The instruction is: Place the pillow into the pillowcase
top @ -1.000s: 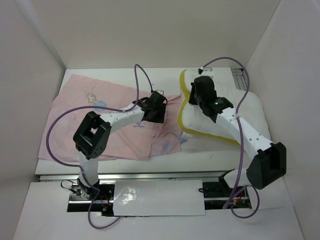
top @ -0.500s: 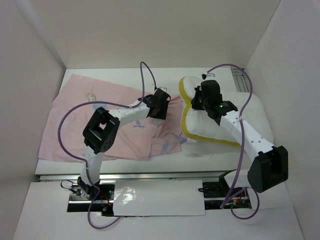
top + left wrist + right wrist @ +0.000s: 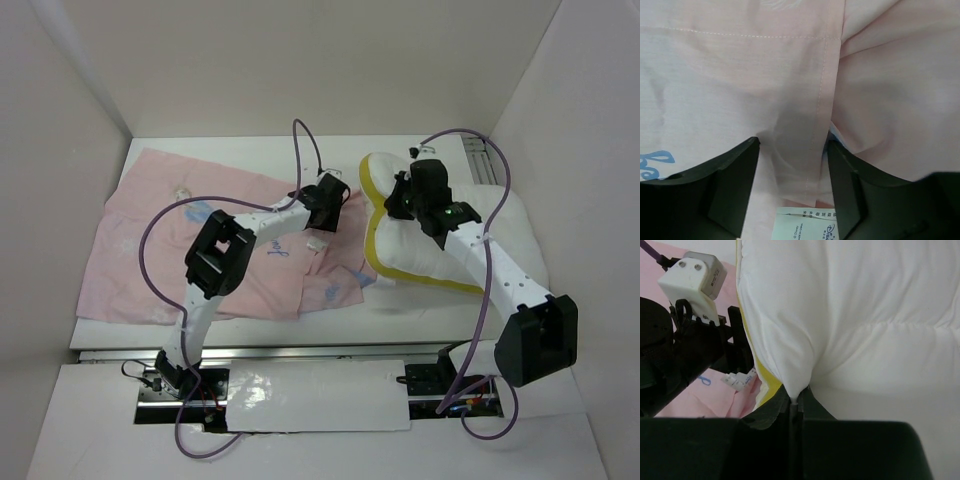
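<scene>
The pillowcase (image 3: 180, 250) lies pale pink side up over the left half of the table, its right edge rumpled beside a white label (image 3: 318, 243). My left gripper (image 3: 325, 212) hangs open over that edge. In the left wrist view its fingers (image 3: 735, 170) straddle a stitched hem fold of the pillowcase (image 3: 740, 75) without pinching it. The pillow (image 3: 515, 215), white and puffy with a yellow seam, lies at the right. My right gripper (image 3: 402, 205) is shut on its left edge; in the right wrist view the pillow (image 3: 865, 315) bunches into the jaws of the right gripper (image 3: 796, 399).
White enclosure walls stand close on the left, back and right. A metal rail (image 3: 480, 160) lies at the back right corner behind the pillow. Purple cables (image 3: 300, 150) loop above both arms. The two wrists are close together at mid-table.
My left gripper has shifted a little right and farther back along the pillowcase's edge, still open. My right gripper has dipped slightly toward the front, keeping its grip on the pillow.
</scene>
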{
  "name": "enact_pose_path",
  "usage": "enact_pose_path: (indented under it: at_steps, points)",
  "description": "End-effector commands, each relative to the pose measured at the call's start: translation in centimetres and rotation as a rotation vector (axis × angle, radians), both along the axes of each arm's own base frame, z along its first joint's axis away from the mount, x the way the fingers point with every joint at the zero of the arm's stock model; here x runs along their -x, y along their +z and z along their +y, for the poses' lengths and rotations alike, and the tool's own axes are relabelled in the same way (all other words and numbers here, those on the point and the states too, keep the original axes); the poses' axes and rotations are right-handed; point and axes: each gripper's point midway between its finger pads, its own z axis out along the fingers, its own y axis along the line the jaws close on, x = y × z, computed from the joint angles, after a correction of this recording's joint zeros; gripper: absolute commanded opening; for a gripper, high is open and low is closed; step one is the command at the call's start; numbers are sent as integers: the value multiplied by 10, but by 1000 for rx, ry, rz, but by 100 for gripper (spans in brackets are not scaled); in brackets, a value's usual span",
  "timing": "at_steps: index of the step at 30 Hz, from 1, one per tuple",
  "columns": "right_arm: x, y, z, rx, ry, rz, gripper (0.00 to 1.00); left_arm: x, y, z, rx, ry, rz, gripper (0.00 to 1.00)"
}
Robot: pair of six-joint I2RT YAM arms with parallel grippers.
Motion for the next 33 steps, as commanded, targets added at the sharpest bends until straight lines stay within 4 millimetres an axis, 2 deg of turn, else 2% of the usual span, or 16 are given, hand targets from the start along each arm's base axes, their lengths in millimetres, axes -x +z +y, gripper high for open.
enact_pose_path:
  at_steps: [1,4,5,7,8,9,11,12,13,15,18,21,22,27,29,33]
  points:
    - [-10,7,-17,14,-62,-41,0,-23,28,-4,8,26,-102,68]
    - [-11,4,-21,14,-72,-41,0,-27,30,5,-33,62,-121,59]
    - [-11,4,-21,22,-67,-42,0,-29,36,6,-28,83,-128,49]
    - [-11,4,-21,22,-67,-42,0,-29,37,16,-49,113,-120,37]
    - [-11,4,-21,22,-67,-42,0,-30,45,17,-47,120,-136,26]
    - [-11,4,-20,17,-59,-41,0,-31,41,24,-55,130,-128,21]
    - [-11,4,-20,17,-59,-41,0,-35,47,31,-64,138,-140,4]
    - [-10,4,-18,19,-42,-41,0,-35,54,31,-63,131,-151,0]
    - [-10,9,-16,15,-25,-58,0,-35,54,31,-69,124,-151,0]
    - [-5,9,-1,23,51,-61,0,-36,75,35,-53,114,-170,0]
    - [4,6,15,52,156,-58,0,-30,93,32,-37,49,-176,0]
    - [32,6,50,40,360,-43,0,-20,115,29,-11,-19,-181,0]
    - [42,-1,61,38,419,-23,0,-17,120,28,-7,-35,-179,0]
    - [83,-14,95,-2,653,9,0,-8,154,27,48,-100,-205,0]
    - [99,-11,115,-16,761,-10,0,-1,157,24,64,-137,-193,0]
    - [106,-9,141,-5,844,-52,0,3,164,23,86,-154,-196,0]
